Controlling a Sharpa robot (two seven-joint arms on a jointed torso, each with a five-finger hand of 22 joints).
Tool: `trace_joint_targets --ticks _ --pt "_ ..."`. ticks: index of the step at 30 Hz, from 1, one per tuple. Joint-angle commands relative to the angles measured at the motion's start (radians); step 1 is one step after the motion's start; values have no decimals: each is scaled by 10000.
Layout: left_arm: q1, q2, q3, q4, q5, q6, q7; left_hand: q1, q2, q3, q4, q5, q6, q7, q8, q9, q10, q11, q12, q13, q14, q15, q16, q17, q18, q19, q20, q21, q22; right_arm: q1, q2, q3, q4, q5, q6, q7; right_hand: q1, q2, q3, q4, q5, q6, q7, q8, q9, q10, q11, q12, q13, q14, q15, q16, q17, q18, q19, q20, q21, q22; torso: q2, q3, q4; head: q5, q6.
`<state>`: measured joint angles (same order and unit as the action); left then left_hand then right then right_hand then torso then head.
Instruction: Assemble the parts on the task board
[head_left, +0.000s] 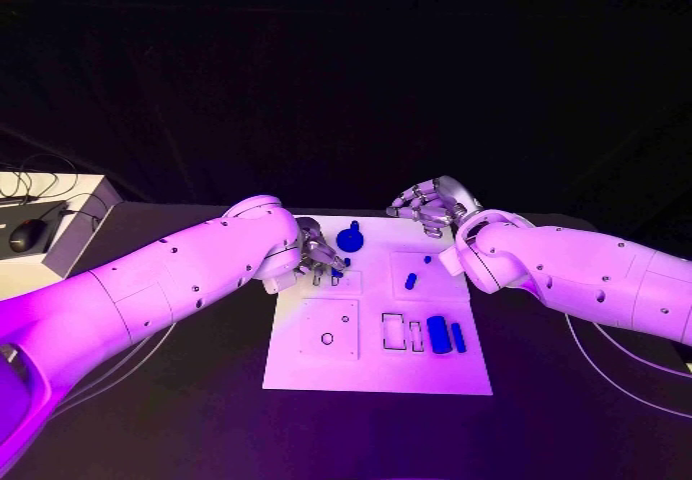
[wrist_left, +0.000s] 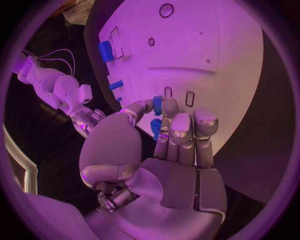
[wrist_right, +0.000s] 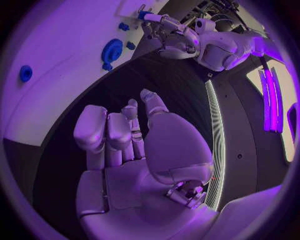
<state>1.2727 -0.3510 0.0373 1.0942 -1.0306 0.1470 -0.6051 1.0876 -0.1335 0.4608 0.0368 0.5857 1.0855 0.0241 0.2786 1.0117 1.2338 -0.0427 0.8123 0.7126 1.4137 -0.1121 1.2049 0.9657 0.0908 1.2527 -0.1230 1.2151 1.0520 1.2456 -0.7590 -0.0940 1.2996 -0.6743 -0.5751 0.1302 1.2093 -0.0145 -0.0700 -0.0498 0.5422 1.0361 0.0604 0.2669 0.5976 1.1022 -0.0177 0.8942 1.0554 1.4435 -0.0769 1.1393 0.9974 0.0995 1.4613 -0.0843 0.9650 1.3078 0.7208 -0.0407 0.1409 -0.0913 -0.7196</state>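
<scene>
While my left hand (wrist_left: 164, 150) sits low over the far left part of the board (head_left: 368, 365), its fingers (wrist_left: 181, 127) pinch a small blue part (wrist_left: 157, 106) at the tips, just above two narrow slots. My right hand (head_left: 430, 208) hangs past the board's far edge, fingers loosely curled, holding nothing.

The other parts are spread out: a round knob (head_left: 351, 239) near the far edge just beside my left hand, a short peg (head_left: 411, 281) in the middle right, and two bars (head_left: 446, 335) side by side at the near right.

The pinch looks shallow (the part only peeks out between the tips), so I judge it could twist or drop as I lower it. If it meets the slot tilted, it may jam on the rim or skid off across the smooth plate. My own fingers partly hide the slot from the head view, so alignment is uncertain, and the knob is near enough to get bumped.

The counter (head_left: 173, 410) is dark and matte. At its left stands a pale box (head_left: 65, 225) with a mouse and cables; beyond is black.
</scene>
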Motion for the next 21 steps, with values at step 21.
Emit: trace_joint_targets --ticks 21 --pt "-1 -101 -5 79 -252 719 -46 95 70 1431 -1541 46 293 -165 -63 -23 329 -300 -77 17 -15 -45 58 -29 -19 70 -53 56 65 2 -8 4 28 -135 73 110 -98 20 28 21 31 37 -17 -23 2 87 -1 -46 -2 37 -55 -26 -9 -58 686 -116 -34 1249 -6 -6 11 22 -72"
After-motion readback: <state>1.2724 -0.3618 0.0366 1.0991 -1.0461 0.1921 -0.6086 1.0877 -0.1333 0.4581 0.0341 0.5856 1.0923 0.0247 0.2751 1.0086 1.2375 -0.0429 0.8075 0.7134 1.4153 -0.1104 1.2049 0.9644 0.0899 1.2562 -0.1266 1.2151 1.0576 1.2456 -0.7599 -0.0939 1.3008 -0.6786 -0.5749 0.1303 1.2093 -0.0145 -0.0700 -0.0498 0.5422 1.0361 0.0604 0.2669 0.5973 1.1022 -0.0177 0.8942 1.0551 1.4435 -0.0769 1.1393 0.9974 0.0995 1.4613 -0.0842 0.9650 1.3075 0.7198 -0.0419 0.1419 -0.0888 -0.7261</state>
